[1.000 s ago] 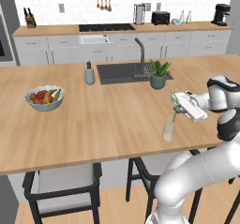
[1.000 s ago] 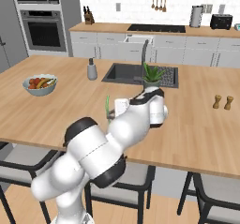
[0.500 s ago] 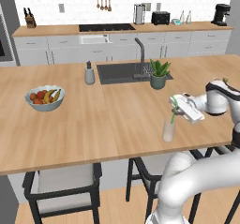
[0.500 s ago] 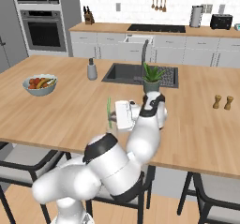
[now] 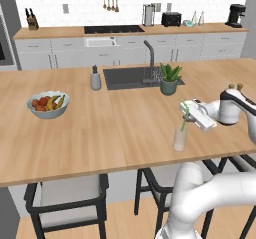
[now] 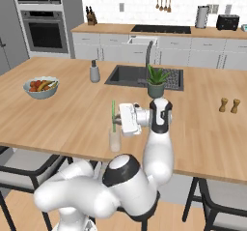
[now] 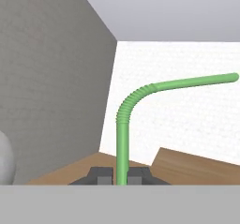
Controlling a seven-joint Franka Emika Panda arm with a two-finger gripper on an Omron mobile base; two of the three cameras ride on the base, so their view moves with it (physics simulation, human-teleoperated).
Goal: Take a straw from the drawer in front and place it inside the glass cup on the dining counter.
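My gripper (image 5: 192, 115) is shut on a thin green straw (image 5: 185, 118) and holds it near upright, just above the glass cup (image 5: 179, 139). The clear cup stands near the front edge of the wood-grain dining counter (image 5: 125, 128). From the right, the straw (image 6: 114, 113) hangs with its lower end at the mouth of the cup (image 6: 114, 140), with the gripper (image 6: 119, 119) gripping it from the side. Whether the tip is inside the cup I cannot tell. The hand view shows the bent straw (image 7: 123, 138) rising from between the shut fingertips (image 7: 101, 174). The drawer is in view under the back counter.
A fruit bowl (image 5: 48, 104) sits at the counter's left. A soap dispenser (image 5: 95, 79), the dark sink (image 5: 135, 77) with its faucet and a potted plant (image 5: 170, 79) lie behind the cup. Two shakers (image 6: 229, 104) stand to the right. Stools (image 5: 65, 198) stand below the front edge.
The arm's elbow has swung round to the right while the hand, still shut on the straw, has stayed almost in place above the cup.
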